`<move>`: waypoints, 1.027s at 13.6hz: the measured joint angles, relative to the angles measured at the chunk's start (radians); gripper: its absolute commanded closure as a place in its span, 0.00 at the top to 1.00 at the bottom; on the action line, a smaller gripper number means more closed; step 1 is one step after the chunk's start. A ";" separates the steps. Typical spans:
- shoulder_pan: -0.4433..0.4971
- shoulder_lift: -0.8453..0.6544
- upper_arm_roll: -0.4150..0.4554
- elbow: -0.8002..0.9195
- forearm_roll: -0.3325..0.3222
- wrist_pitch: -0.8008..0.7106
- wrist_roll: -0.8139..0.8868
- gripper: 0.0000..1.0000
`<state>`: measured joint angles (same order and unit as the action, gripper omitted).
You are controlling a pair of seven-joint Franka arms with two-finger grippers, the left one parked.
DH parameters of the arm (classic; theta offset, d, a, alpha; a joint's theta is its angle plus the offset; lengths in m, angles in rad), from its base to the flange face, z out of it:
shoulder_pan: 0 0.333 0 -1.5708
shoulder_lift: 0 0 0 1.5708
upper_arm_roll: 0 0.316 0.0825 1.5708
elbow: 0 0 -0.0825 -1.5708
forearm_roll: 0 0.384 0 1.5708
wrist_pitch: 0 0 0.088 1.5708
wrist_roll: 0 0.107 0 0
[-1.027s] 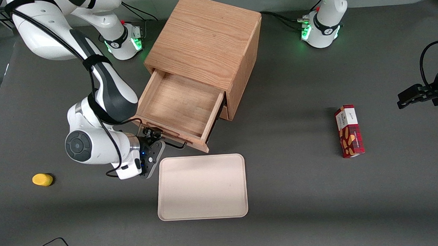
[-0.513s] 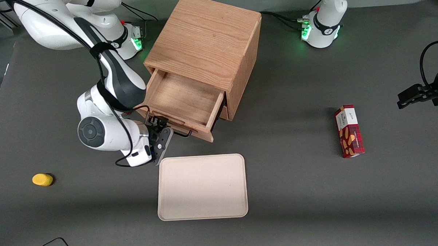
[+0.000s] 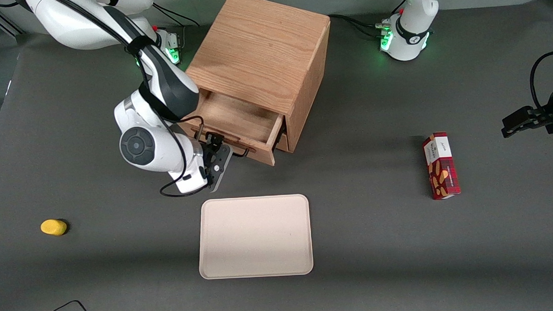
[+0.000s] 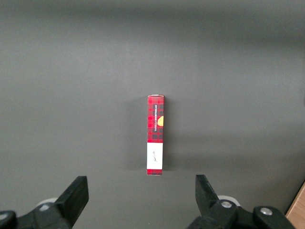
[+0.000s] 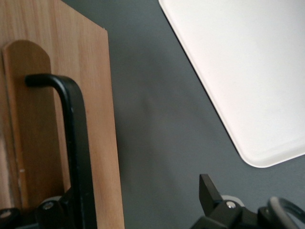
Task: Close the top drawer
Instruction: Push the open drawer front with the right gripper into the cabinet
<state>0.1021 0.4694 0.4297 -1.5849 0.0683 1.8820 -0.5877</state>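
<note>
The push is midway: the drawer (image 3: 238,124) is half out of the cabinet (image 3: 259,64), mid-desk. The gripper (image 3: 217,154) is at its handle (image 5: 71,143), fingers (image 5: 209,193) spread wide, gripping nothing. Next: press the front squarely home.
</note>
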 measured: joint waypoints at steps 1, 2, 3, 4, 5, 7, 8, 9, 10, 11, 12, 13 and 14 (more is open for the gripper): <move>0.003 -0.007 0.010 -0.010 0.000 0.000 0.012 1.00; 0.006 -0.017 0.018 -0.023 0.000 0.000 0.025 1.00; 0.008 -0.026 0.026 -0.036 0.000 0.000 0.032 1.00; 0.008 -0.034 0.033 -0.047 0.000 0.001 0.036 1.00; 0.009 -0.041 0.039 -0.058 0.001 0.001 0.041 1.00; 0.009 -0.054 0.046 -0.079 0.002 0.010 0.044 1.00; 0.009 -0.059 0.049 -0.089 0.002 0.017 0.045 1.00; 0.009 -0.064 0.051 -0.098 0.002 0.022 0.046 1.00; 0.009 -0.070 0.052 -0.107 0.002 0.023 0.050 1.00; 0.009 -0.074 0.058 -0.115 0.002 0.025 0.057 1.00; 0.009 -0.078 0.065 -0.122 0.003 0.026 0.065 1.00; 0.009 -0.082 0.074 -0.130 0.003 0.026 0.072 1.00; 0.009 -0.086 0.083 -0.136 0.003 0.027 0.077 1.00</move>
<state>0.1113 0.3837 0.5125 -1.7207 0.0709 1.9085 -0.5109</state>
